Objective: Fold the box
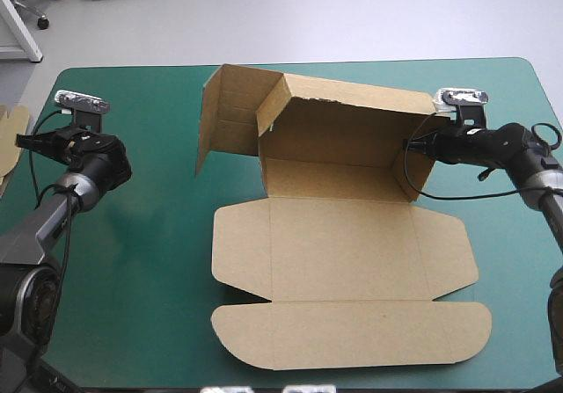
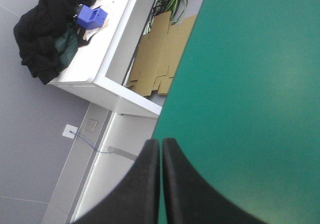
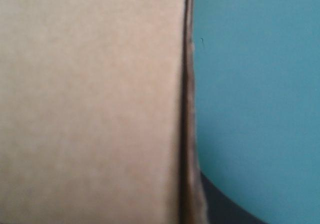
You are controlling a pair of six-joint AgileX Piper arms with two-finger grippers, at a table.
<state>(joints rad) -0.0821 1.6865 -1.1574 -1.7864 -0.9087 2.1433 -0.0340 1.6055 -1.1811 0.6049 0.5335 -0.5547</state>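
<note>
The brown box (image 1: 343, 252) lies in the middle of the teal-green cover. Its base and front lid panels are flat, while the rear wall (image 1: 352, 129) stands up and a flap (image 1: 224, 112) at the far left is raised. My right gripper (image 1: 420, 145) is at the box's raised right end wall, shut on it. In the right wrist view the board (image 3: 90, 103) runs edge-on between the fingers. Only one black finger (image 3: 230, 211) shows there; the other is hidden behind the board. My left gripper (image 2: 161, 156) is shut and empty over the table's left edge (image 1: 31, 141), far from the box.
More brown board (image 1: 9, 138) shows at the table's left edge, and again beyond that edge in the left wrist view (image 2: 160, 53). Bare teal-green cover (image 1: 149, 235) lies between the left gripper and the box. The lid's rounded flaps reach close to the table's front edge.
</note>
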